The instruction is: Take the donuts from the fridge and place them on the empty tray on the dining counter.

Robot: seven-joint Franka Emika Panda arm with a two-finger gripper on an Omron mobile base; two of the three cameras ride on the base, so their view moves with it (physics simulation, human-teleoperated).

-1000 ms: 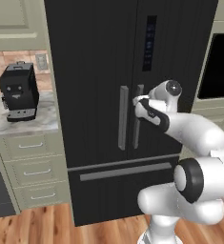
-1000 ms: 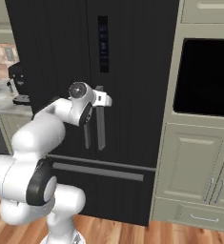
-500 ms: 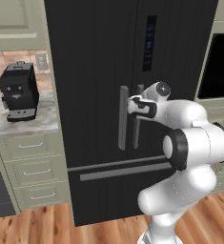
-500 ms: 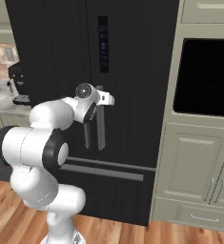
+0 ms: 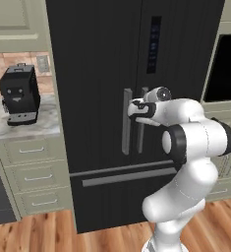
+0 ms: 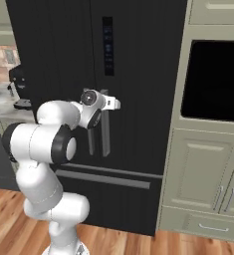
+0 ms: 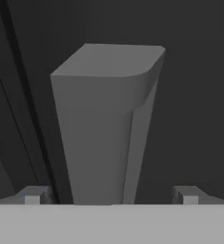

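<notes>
The black fridge [image 5: 102, 59] stands shut, its two grey vertical handles side by side at mid height. My gripper [image 5: 133, 109] is at the top of the right door's handle [image 5: 141, 138]; it also appears in the right base view [image 6: 114, 104]. In the hand view the grey handle [image 7: 104, 128] stands between my two fingertips [image 7: 35, 194], which are wide apart on either side, so the gripper [image 7: 111, 196] is open around it. The donuts are hidden behind the shut doors. The tray and the dining counter are out of view.
A black coffee machine [image 5: 19, 96] sits on the marble cabinet run [image 5: 23, 130] with drawers left of the fridge. A black built-in oven [image 6: 213, 82] in pale cabinets is to the right. Wooden floor lies below.
The hand has pushed in toward the fridge handles and the arm's elbow has swung up closer to the door. The fridge stays shut.
</notes>
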